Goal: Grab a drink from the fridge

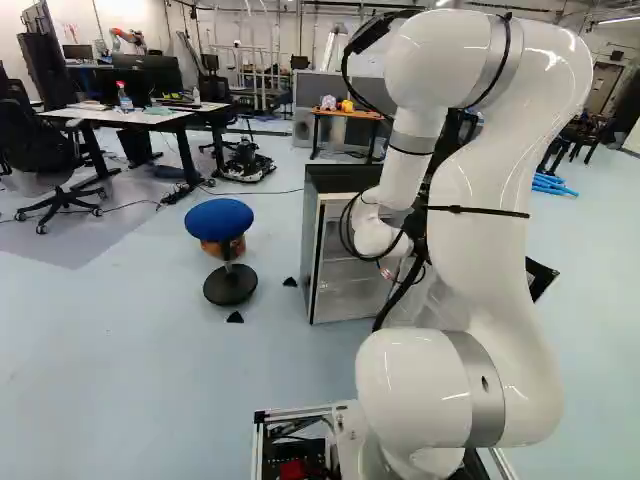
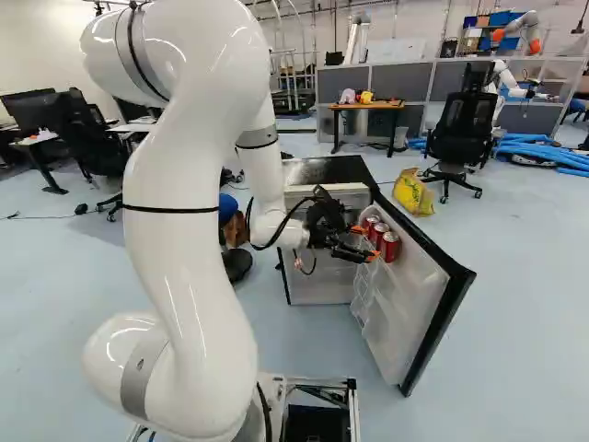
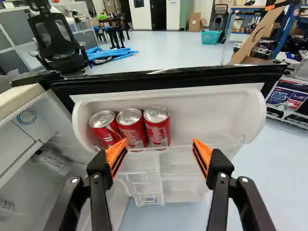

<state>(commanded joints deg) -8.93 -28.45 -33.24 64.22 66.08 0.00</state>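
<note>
In the right base view my gripper (image 2: pixel 364 243) reaches over the inner side of the open fridge door (image 2: pixel 405 299), its tips close by the red cans (image 2: pixel 390 246). The wrist view shows the gripper (image 3: pixel 160 155) open, with nothing held between its orange-padded fingers. Three red cans stand side by side in the door's upper shelf (image 3: pixel 207 115), ahead of the fingers: a left can (image 3: pixel 105 130), a middle can (image 3: pixel 132 127) and a right can (image 3: pixel 157 127). The right can lies ahead of the gap. The fridge (image 1: pixel 312 255) stands behind the arm in the left base view.
Clear bottles (image 3: pixel 54 162) lie inside the fridge, beside the gripper. A blue stool (image 1: pixel 220 218) stands left of the fridge. Beyond the door are a yellow bag (image 2: pixel 413 191) and an office chair (image 2: pixel 456 129). Another robot (image 2: pixel 502 83) stands farther back.
</note>
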